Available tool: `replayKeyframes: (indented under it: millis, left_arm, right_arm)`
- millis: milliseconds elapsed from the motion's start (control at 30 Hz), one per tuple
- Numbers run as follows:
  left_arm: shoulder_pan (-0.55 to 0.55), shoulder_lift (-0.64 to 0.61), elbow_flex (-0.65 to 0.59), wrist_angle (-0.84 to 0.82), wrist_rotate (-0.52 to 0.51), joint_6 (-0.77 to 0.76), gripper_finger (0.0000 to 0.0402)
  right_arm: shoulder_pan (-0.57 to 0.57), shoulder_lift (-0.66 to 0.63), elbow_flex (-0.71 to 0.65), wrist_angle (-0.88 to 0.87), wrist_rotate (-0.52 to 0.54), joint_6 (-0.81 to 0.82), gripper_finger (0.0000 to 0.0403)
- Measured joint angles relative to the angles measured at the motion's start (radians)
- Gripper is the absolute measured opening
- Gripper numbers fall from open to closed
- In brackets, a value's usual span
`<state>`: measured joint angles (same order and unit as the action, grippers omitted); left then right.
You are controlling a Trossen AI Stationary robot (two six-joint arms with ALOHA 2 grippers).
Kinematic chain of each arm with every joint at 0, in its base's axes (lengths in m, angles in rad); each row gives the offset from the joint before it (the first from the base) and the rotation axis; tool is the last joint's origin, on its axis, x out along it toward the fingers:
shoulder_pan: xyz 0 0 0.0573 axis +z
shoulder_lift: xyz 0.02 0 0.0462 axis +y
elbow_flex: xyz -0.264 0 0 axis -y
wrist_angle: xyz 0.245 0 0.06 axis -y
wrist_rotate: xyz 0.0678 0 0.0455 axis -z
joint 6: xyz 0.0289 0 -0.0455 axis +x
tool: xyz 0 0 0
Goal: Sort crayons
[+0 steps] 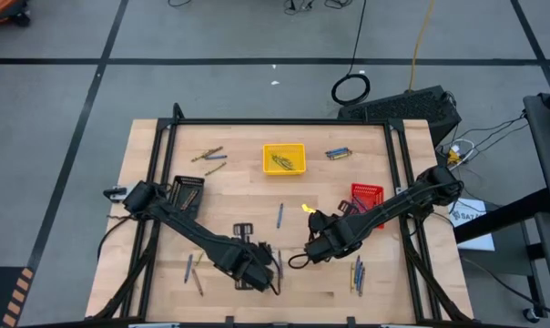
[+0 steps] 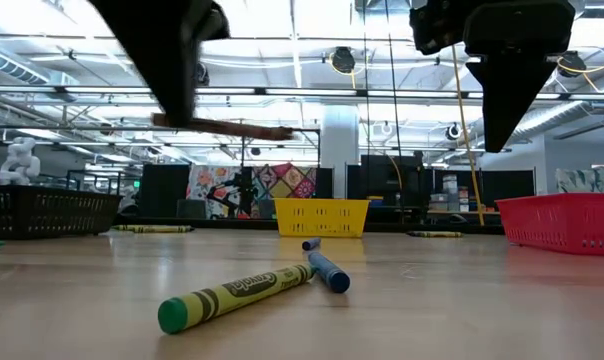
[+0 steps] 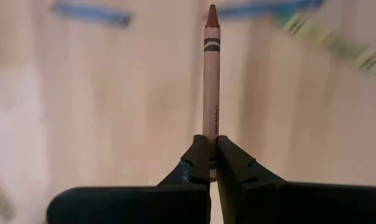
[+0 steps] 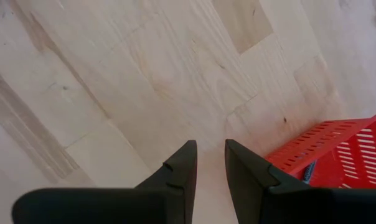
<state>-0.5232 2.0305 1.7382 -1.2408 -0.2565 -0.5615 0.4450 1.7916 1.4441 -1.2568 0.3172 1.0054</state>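
The left gripper is clamped on the end of a brown crayon, which sticks straight out in front of the fingers. In the low view this crayon hangs level in the air, well above the wooden table. I judge it is lifted so that it can be carried to a tray.

The yellow tray is the landmark here. It stands at the far middle of the table and already holds olive crayons. The left gripper is at the near edge, almost straight across from this tray. The right gripper hovers nearer to the tray and a little to its right, with its fingers slightly apart and nothing between them. It seems to wait for its turn.

The red tray is near and right of the yellow tray, the black tray near and left. Loose crayons lie on both sides of the yellow tray and toward the near edge. A yellow crayon and a blue crayon touch.

Around the table is a grey floor with dark lines and cables; behind it is a big hall.
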Motion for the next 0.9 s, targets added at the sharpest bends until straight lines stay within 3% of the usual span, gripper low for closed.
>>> replayKeyframes:
  millis: [200, 433, 900]
  left_arm:
    - [0.009, -0.006, -0.007, -0.153, -0.053, -0.032, 0.0003]
    - [0.031, -0.061, -0.1, -0.164, -0.067, -0.049, 0.0002]
    - [0.081, -0.412, -0.448, -0.155, -0.087, -0.249, 0.0]
  right_arm:
    - [0.001, 0.0, 0.0, 0.004, 0.0, 0.0, 0.0071]
    - [0.002, 0.0, 0.0, 0.003, -0.003, -0.004, 0.0071]
    - [0.002, 0.0, 0.0, 0.012, -0.002, -0.008, 0.0071]
